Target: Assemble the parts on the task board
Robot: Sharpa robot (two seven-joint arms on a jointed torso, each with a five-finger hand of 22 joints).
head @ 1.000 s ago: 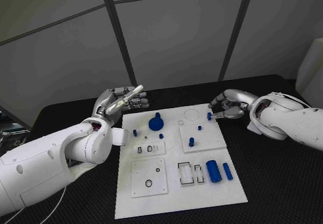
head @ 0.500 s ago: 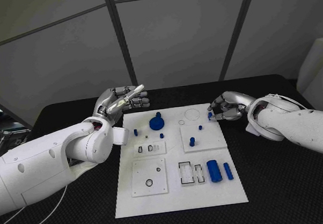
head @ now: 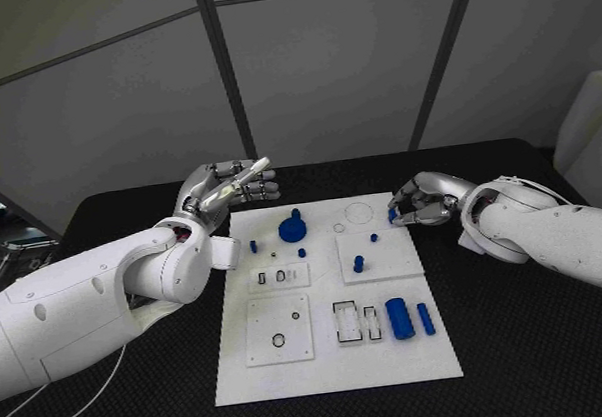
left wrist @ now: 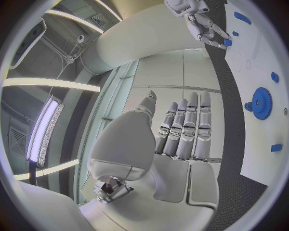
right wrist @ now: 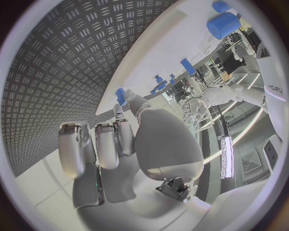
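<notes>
Peg (head: 390, 215) between right fingers (head: 405, 206)

Robotics lab, grey panel walls (head: 328, 55), black test table (head: 528, 305), ceiling strip lights (left wrist: 45, 130)

Even, fairly bright light falls from above; long ceiling lamps (left wrist: 48, 125) glare white in the wrist views. The white task board (head: 333, 366) stands out crisply against the dark counter (head: 533, 345), with only faint, soft shadows. Both wrist views bend straight edges strongly and darken at the rim.
</notes>
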